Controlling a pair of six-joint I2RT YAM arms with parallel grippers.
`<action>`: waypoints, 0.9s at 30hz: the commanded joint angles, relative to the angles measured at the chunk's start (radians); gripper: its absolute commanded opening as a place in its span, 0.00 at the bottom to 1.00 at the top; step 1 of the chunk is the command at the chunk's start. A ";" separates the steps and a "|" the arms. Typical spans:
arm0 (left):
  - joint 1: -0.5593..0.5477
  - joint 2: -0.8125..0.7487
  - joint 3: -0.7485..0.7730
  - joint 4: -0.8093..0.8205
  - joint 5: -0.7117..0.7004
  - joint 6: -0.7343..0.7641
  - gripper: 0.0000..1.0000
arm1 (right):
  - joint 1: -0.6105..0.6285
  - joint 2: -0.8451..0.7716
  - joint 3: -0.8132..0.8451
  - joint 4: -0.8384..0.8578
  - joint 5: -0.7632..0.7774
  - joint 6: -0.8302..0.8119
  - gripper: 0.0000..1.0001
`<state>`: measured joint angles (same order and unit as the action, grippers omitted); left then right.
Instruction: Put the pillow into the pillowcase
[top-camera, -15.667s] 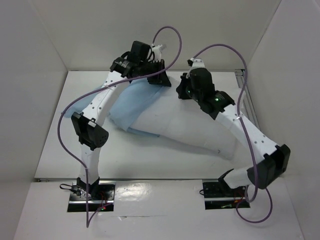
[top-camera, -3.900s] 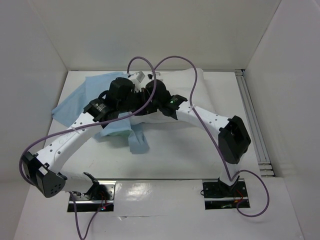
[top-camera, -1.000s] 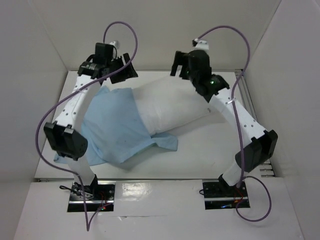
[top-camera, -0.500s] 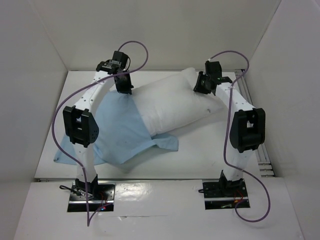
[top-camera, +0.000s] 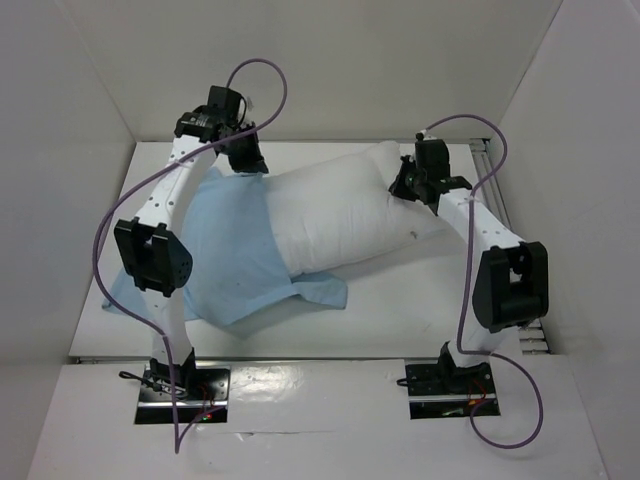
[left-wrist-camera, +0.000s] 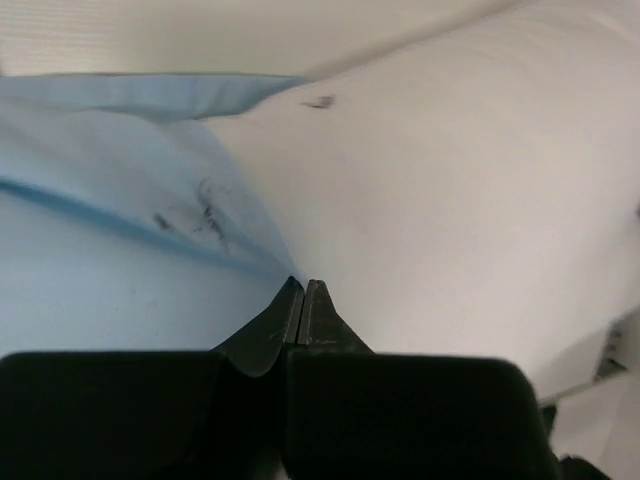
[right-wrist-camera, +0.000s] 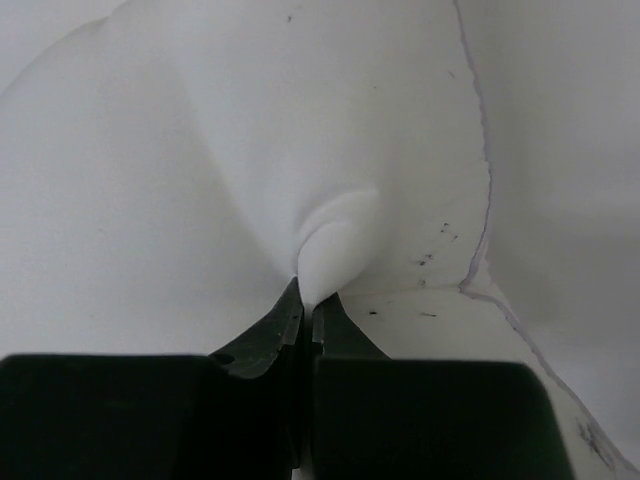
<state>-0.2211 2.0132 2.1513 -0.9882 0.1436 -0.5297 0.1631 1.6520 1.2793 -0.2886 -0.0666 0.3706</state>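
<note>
Across the middle of the table (top-camera: 420, 310), lying with the pillow (top-camera: 350, 210) only part-way inside the pillowcase (top-camera: 225, 260), spread flat to the left. Pinching a small fold of the pillow's cover in the right gripper (right-wrist-camera: 307, 297), fingers tight on it. Holding the left gripper (left-wrist-camera: 302, 292) fully closed at the pillowcase mouth; cannot tell whether gripping any hem. Could lose that thin fold under a hard pull. Could drag pillow and case together with no hem held, leaving the opening slack.
</note>
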 joint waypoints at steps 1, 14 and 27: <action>-0.053 -0.068 0.012 0.114 0.261 -0.016 0.00 | 0.085 -0.113 -0.026 -0.023 -0.042 0.022 0.00; -0.291 0.017 0.195 0.450 0.657 -0.170 0.00 | 0.291 -0.418 0.200 -0.109 0.241 0.062 0.00; -0.354 0.156 0.239 0.477 0.660 -0.181 0.00 | 0.498 -0.612 -0.543 -0.058 0.346 0.511 0.00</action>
<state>-0.5213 2.1864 2.3081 -0.6613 0.6636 -0.6647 0.5739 1.0225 0.7418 -0.4145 0.4076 0.7219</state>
